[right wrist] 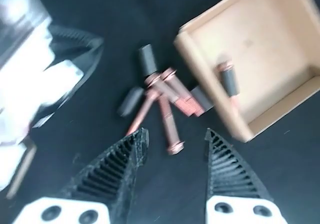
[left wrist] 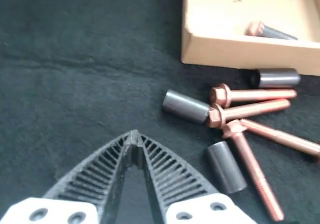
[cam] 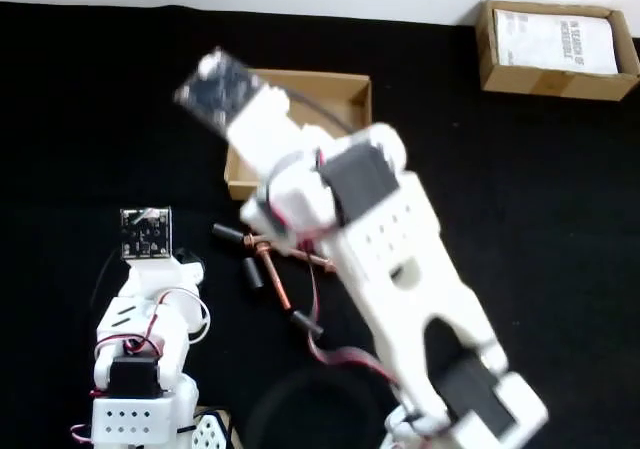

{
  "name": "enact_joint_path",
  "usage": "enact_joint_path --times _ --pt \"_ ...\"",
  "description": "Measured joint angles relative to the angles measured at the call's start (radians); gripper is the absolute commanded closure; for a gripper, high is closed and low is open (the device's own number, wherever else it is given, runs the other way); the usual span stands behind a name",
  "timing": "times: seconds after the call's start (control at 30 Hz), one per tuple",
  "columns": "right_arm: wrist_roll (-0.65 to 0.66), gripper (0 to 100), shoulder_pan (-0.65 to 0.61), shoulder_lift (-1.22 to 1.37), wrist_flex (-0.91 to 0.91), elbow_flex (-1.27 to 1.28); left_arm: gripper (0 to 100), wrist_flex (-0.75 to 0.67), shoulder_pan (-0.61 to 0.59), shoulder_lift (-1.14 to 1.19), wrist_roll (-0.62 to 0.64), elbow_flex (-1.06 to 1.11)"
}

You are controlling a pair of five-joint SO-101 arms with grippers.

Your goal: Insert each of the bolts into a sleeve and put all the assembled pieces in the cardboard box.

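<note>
Over the black worktop (left wrist: 75, 59) the left claw (left wrist: 134, 136) sits pinched shut, the right claw (right wrist: 176, 134) spread wide, empty; just beyond lie loose copper bolts (left wrist: 255, 108) and grey sleeves (left wrist: 186, 107), then the cardboard box (left wrist: 240, 49) holding one assembled piece (left wrist: 270, 31)

The right gripper (right wrist: 175, 134) hangs over a black table (right wrist: 280, 174) with its two ribbed black fingers spread well apart. Beyond the fingertips, a few copper bolts (right wrist: 165, 107) lie bunched together with three dark sleeves (right wrist: 147, 59) scattered around them, just beside a cardboard box (right wrist: 270, 39). Inside the box lies one assembled piece (right wrist: 229, 79), a bolt set in a sleeve.
</note>
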Motion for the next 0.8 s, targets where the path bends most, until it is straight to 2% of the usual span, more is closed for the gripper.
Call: enact_joint_path --times 0.13,0.27,0.5,0.63,0.8 --pt "-0.1 84.1 -0.083 -0.222 0.0 0.285 99 0.002 -0.054 0.0 0.0 0.0" --pt "-0.183 84.1 -0.112 -0.356 -0.003 0.512 99 0.017 -0.129 0.0 0.0 0.0" --pt "-0.206 84.1 -0.103 -0.433 -0.213 0.822 99 0.152 -0.338 0.0 0.0 0.0" --pt "-0.206 84.1 -0.068 -0.433 -0.377 0.985 99 0.161 -0.471 0.0 0.0 0.0" --pt "-0.206 84.1 -0.063 -0.433 -0.522 1.154 99 0.161 -0.509 0.0 0.0 0.0"
